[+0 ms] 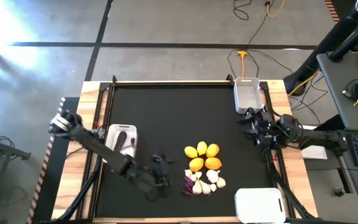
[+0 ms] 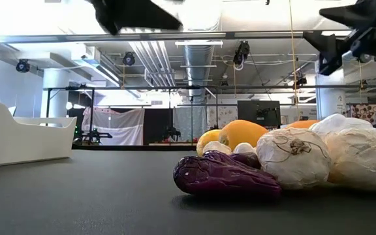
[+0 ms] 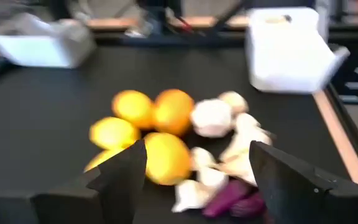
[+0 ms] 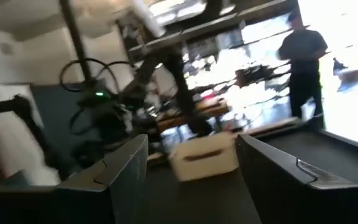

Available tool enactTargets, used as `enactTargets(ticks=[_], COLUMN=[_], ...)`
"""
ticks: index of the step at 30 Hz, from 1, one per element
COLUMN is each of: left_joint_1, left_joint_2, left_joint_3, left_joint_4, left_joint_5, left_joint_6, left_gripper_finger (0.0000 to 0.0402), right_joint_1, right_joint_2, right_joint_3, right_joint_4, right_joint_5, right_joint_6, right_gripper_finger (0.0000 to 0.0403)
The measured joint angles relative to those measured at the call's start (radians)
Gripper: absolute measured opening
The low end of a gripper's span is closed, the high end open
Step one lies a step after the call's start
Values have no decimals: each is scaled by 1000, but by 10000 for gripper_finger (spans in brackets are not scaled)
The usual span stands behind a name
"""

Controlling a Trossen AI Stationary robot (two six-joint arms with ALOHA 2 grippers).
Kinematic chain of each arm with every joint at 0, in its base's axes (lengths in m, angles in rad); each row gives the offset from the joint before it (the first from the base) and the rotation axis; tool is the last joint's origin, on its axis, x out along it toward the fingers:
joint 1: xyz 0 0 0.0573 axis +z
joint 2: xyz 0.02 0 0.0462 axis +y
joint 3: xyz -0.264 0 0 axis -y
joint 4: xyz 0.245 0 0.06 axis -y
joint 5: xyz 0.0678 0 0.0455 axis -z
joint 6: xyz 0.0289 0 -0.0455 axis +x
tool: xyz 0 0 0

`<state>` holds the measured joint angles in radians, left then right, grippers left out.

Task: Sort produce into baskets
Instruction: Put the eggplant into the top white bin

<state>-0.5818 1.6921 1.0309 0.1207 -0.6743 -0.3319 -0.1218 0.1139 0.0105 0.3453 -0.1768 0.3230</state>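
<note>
The produce lies in one heap near the table's front middle: yellow-orange citrus fruits, whitish garlic bulbs and a dark purple vegetable on the near side. My left gripper hovers just left of the heap, open, pointing at it, with nothing between its fingers. At the right edge my right gripper is raised and open, also with nothing between its fingers. Three white baskets stand on the table: one at the left with something dark inside, one at the far right, one at the near right.
The black mat has a wooden border. Bare mat lies between the left basket and the heap. Cables and a desk are beyond the table. A person stands in the room past the table.
</note>
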Motion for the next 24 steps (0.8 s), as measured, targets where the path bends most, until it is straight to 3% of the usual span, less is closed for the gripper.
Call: enactTargets(ticks=[4, 10, 16, 24], left_joint_1=[13, 14, 5, -54], left_joint_2=[127, 239, 302, 312], left_joint_3=[0, 0, 1, 1], left_joint_4=[153, 201, 281, 276], left_joint_5=[89, 95, 192, 193], left_joint_6=[10, 10, 6, -55], left_gripper_finger=[267, 267, 267, 255], right_joint_1=[116, 280, 371, 397], right_joint_2=[104, 268, 370, 486], right_joint_3=[0, 0, 34, 124], right_joint_4=[36, 99, 141, 107], right_joint_5=[75, 232, 257, 265], right_joint_6=[-2, -17, -5, -19], right_gripper_finger=[238, 238, 238, 238])
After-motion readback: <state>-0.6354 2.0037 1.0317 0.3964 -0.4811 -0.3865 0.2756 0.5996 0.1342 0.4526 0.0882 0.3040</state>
